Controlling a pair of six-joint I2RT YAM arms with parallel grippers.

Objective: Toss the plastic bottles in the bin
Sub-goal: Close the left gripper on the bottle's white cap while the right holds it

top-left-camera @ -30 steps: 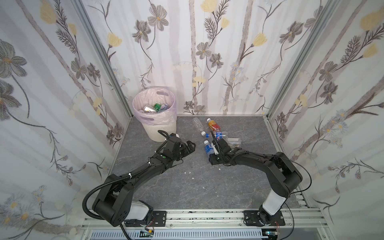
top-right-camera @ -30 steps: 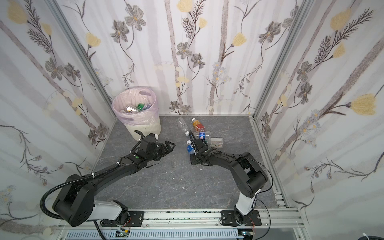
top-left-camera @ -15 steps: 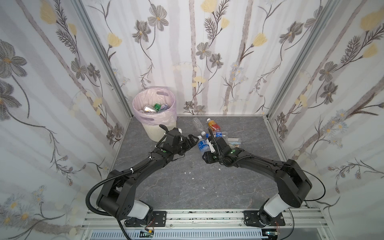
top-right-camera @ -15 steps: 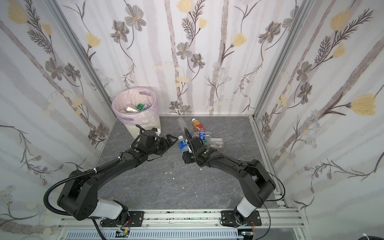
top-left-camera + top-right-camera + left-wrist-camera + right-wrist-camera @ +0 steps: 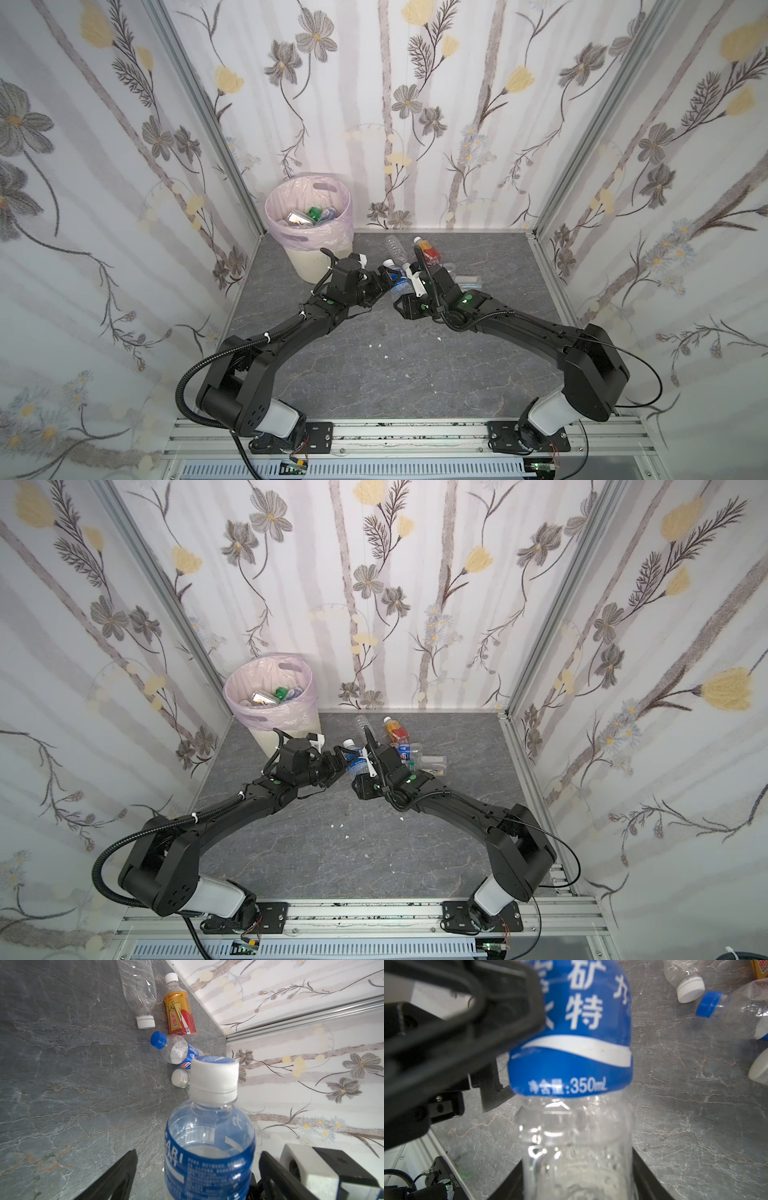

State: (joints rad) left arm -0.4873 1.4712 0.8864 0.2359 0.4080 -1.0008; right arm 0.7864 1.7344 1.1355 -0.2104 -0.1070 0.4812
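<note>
Evidently we hand over: our right tool (image 5: 578, 1180) clamps the clear, blue-labelled, white-capped plastic bottle (image 5: 398, 281) by its base over the grey worktop (image 5: 374, 374); our left tool (image 5: 196, 1159), nearer the cream pink-lined bin (image 5: 307, 266) at eleven o'clock, straddles its label, unclenched.

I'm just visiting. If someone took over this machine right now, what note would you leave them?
Right gripper: shut on the blue-labelled bottle, held off the table.
Left gripper: open, jaws either side of that bottle's upper half.
Done: several bottles lie in the bin.
To do: bin this one, then the clear bottle, orange bottle, blue-capped bottle and white-capped bottle on the table.
</note>
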